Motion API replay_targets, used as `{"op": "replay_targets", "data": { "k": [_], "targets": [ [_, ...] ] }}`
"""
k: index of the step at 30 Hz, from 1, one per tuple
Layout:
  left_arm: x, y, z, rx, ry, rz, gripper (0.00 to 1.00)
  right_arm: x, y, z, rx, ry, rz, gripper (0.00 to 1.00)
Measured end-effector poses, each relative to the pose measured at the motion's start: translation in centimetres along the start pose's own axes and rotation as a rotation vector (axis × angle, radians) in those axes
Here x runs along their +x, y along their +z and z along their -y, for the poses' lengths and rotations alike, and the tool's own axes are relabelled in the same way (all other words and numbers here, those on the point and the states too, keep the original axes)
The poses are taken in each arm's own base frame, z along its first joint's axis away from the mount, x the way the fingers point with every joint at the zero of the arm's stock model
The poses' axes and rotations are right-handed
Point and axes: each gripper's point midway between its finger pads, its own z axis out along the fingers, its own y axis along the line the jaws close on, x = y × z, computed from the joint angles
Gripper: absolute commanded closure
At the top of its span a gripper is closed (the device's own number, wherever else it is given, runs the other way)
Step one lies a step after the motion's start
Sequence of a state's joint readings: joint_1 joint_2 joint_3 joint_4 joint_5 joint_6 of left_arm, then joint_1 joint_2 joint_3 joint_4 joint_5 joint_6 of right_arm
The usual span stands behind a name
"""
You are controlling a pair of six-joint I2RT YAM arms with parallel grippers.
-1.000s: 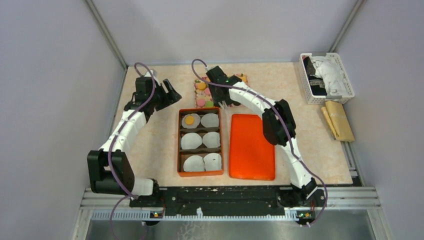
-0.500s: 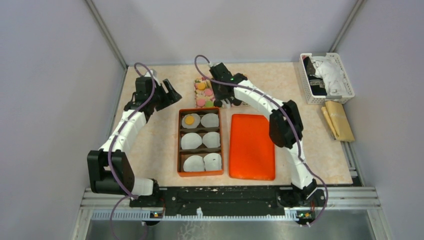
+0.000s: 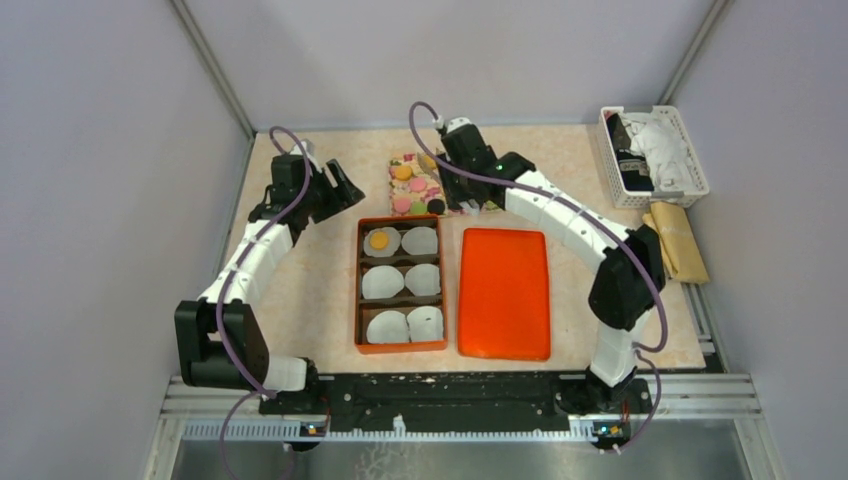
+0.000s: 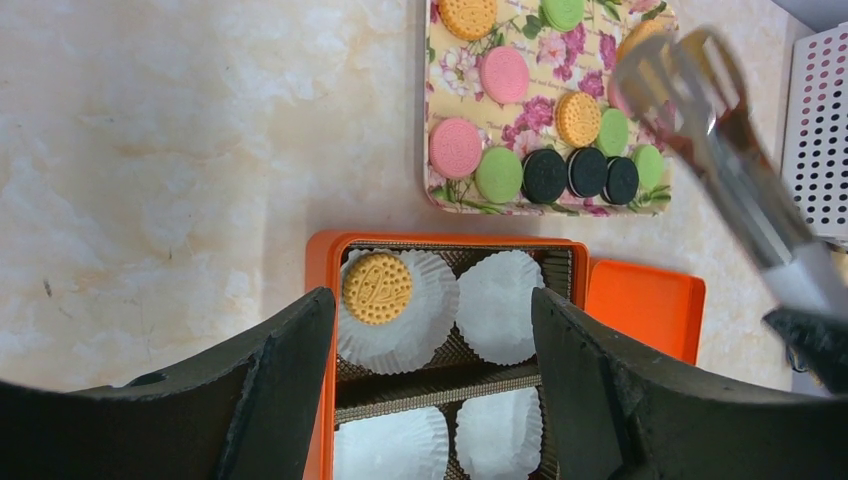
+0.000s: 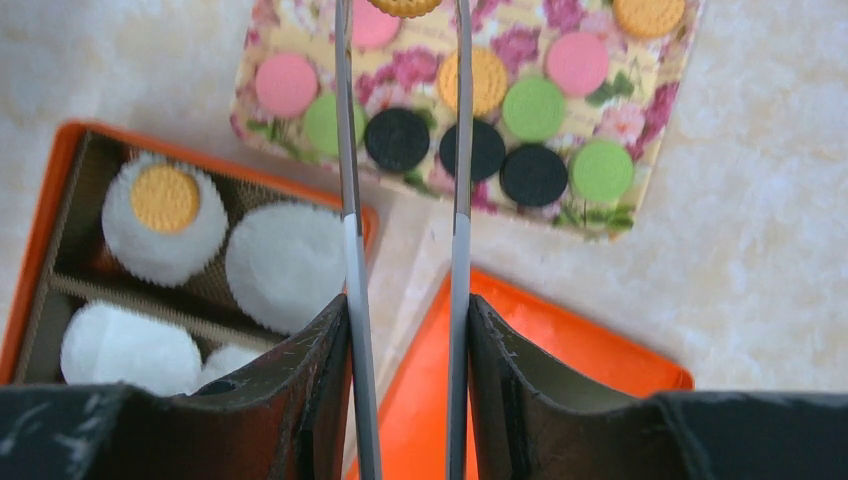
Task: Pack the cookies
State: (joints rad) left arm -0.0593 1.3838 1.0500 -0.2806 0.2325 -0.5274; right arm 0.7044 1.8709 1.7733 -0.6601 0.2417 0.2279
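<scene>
Only one cookie (image 4: 377, 288) boxed (six cups (image 3: 421, 241)).

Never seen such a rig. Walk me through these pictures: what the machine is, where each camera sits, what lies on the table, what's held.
These are two robot arms bolted at the table's near edge. The wide picture looks down from above and behind them. The other two come from a camera on each wrist, so the dark shapes at the bottom are its fingers. On the table lie a floral board of coloured cookies, an orange box of white paper cups, one holding a packed cookie, and an orange lid beside it. The right gripper is shut on metal tongs with an orange cookie between their tips. The left gripper is open, empty.
</scene>
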Motion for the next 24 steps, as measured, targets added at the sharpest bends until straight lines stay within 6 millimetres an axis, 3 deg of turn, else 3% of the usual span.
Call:
{"op": "replay_targets", "data": {
  "k": [3, 10, 17, 21, 24],
  "targets": [
    [0.1, 0.0, 0.2, 0.009, -0.002, -0.004, 0.22, 3.0, -2.0, -1.3, -0.003, -0.053, -0.027, 1.0],
    [0.5, 0.0, 0.7, 0.04, -0.01, -0.023, 0.22, 10.3, -6.7, -6.4, -0.1, -0.199, -0.095, 1.0],
    [0.6, -0.1, 1.0, 0.055, -0.02, -0.03, 0.22, 13.1, -6.0, -4.7, -0.05, -0.191, -0.15, 0.99],
    [0.6, -0.1, 1.0, 0.055, -0.02, -0.03, 0.22, 13.4, -5.8, -4.6, -0.041, -0.185, -0.152, 0.73],
    [0.6, -0.1, 1.0, 0.055, -0.02, -0.03, 0.22, 13.4, -5.8, -4.6, -0.041, -0.178, -0.15, 0.64]
  ]
}}
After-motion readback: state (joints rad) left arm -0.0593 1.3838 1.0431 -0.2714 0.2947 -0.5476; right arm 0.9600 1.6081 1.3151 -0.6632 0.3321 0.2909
